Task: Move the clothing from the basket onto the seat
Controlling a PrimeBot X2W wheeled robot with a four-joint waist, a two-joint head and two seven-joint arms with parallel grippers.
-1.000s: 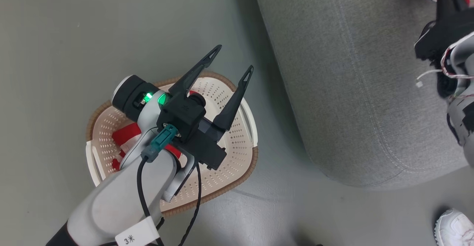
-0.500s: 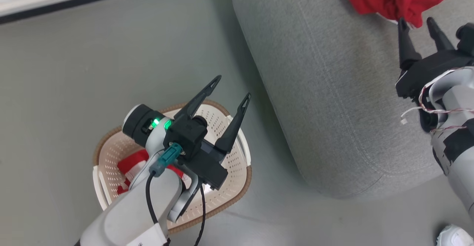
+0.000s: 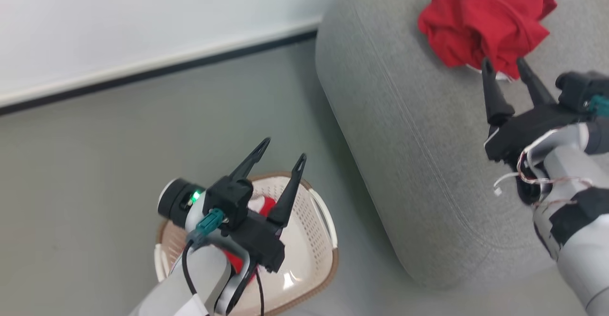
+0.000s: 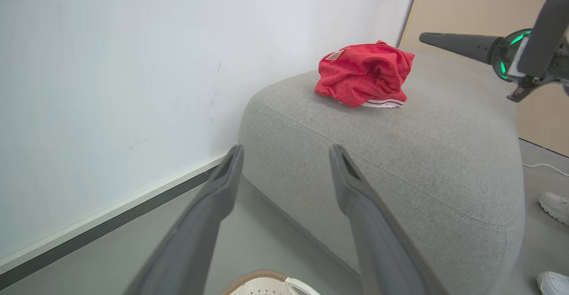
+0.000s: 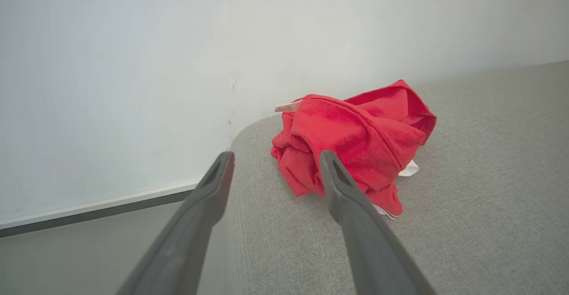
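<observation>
One red garment [image 3: 485, 25] lies bunched on the seat [image 3: 404, 140], near its rounded end by the wall. Right gripper [image 3: 503, 64] is spread and holds nothing, fingertips just beside the bunch's near edge. Risk: if it pulls back low, a fingertip could hook a fold or the white trim and drag the garment toward the seat's curve, where it could slide to the floor.

Left gripper [image 3: 284, 149] is also spread and empty, hanging above the basket [image 3: 328, 240]. Second red piece [image 3: 266, 205] lies inside the basket, mostly hidden under that wrist in the head view, so a good pinch spot can't be told. Risk: a blind plunge catches a perforated wall or the brown rim. The basket looks light and could tip or lift with the cloth. A shallow pinch on loose fabric could drop mid-carry.

A person's shoe [image 4: 553, 206] is on the floor beside the seat, so a wide arm swing there is risky.
</observation>
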